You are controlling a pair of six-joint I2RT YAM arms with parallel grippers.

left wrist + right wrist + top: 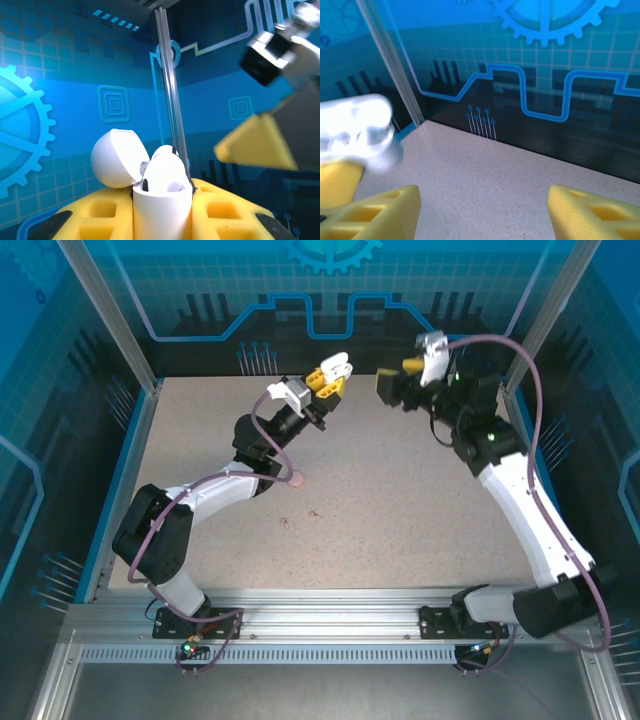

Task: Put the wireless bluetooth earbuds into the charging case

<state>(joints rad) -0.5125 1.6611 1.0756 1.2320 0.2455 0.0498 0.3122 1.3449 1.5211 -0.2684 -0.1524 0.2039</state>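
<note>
Since the earbuds point(162, 175) are tiny, light, rigid and slick, I'd pinch gently across the body. White ones sit in the open white case point(162, 215), which the left gripper point(333, 378) clamps, far centre. Right gripper point(398, 378): jaws apart, empty.

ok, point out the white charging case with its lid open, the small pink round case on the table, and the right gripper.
white charging case point(162, 215): left wrist view, front of its body.
pink round case point(297, 478): top view, its upper face.
right gripper point(484, 200): right wrist view, midway between its yellow fingertips.
</note>
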